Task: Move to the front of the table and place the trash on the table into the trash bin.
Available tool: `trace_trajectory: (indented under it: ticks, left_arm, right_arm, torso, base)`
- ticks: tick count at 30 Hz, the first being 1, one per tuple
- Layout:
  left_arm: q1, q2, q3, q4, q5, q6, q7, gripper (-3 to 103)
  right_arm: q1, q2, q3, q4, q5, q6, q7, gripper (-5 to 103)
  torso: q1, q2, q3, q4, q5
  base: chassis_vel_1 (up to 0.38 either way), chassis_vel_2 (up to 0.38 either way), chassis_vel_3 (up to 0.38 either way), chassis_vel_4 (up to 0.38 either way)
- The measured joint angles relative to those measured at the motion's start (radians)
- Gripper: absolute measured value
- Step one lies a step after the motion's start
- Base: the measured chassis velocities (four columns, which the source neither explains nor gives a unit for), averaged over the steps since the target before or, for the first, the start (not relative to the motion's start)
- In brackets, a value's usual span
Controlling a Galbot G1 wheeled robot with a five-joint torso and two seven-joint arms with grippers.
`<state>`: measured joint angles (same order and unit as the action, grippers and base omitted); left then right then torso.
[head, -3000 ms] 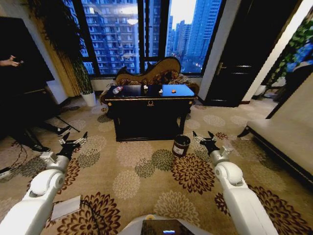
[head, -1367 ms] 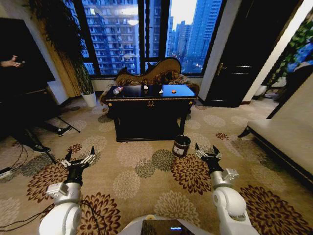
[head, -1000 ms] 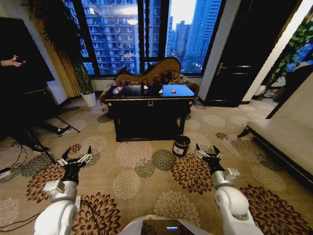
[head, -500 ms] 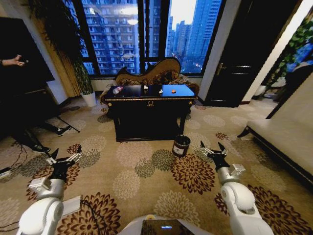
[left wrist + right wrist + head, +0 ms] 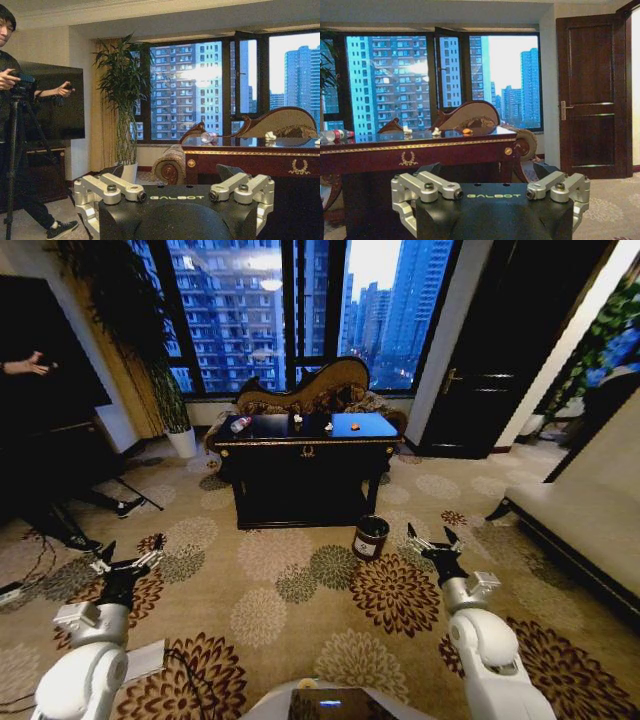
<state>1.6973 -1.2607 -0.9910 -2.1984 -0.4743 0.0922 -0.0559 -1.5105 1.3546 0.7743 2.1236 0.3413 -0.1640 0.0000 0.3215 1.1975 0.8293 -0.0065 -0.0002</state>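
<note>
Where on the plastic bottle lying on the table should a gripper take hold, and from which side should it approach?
Probably around its clear middle, from above. The bottle lies on its side at the left end of the table, its long body exposed on top, so fingers could close across its width. Both the left gripper and right gripper are open, far off.

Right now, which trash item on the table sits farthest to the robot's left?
The clear bottle with the red label, lying at the table's left end; the white scraps and orange piece sit farther right.

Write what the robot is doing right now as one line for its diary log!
stage: away from table | left gripper: open, empty, low | right gripper: open, empty, away from trash bin | bottle: on table
</note>
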Motion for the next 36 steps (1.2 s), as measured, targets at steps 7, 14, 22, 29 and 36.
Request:
trace_trajectory:
  ticks: [7,14,22,29,36]
  left_arm:
    - [0.002,-0.002,0.0,-0.005,0.002,-0.002,0.001,100]
    - [0.003,0.0,-0.002,-0.011,0.002,-0.002,0.002,100]
    - [0.002,-0.001,-0.001,-0.012,0.003,-0.001,0.003,100]
    - [0.002,0.0,-0.001,-0.016,0.004,0.0,0.004,100]
    - [0.003,-0.001,-0.002,-0.018,0.004,0.001,0.005,100]
  right_arm:
    - [0.007,0.007,-0.002,0.0,0.001,-0.003,0.0,100]
    - [0.009,0.011,-0.006,0.0,0.001,-0.003,0.0,100]
    - [0.006,0.012,-0.006,-0.003,0.002,-0.002,0.0,100]
    - [0.004,0.013,-0.008,-0.007,0.002,0.002,0.0,100]
    - [0.007,0.014,-0.012,-0.008,0.003,0.003,0.0,100]
  torso:
    - [0.0,0.0,0.0,0.0,0.0]
    - [0.0,0.0,0.0,0.0,0.0]
    - [0.0,0.0,0.0,-0.0001,0.0]
    - [0.0,0.0,0.0,0.0,0.0001]
    - [0.0,0.0,0.0,0.0002,0.0001]
  base:
    - [0.0,0.0,0.0,0.0]
    - [0.0,0.0,0.0,0.0]
    - [-0.09,0.107,0.091,-0.088]
    - [-0.211,0.237,0.227,-0.216]
    - [-0.255,0.241,0.261,-0.243]
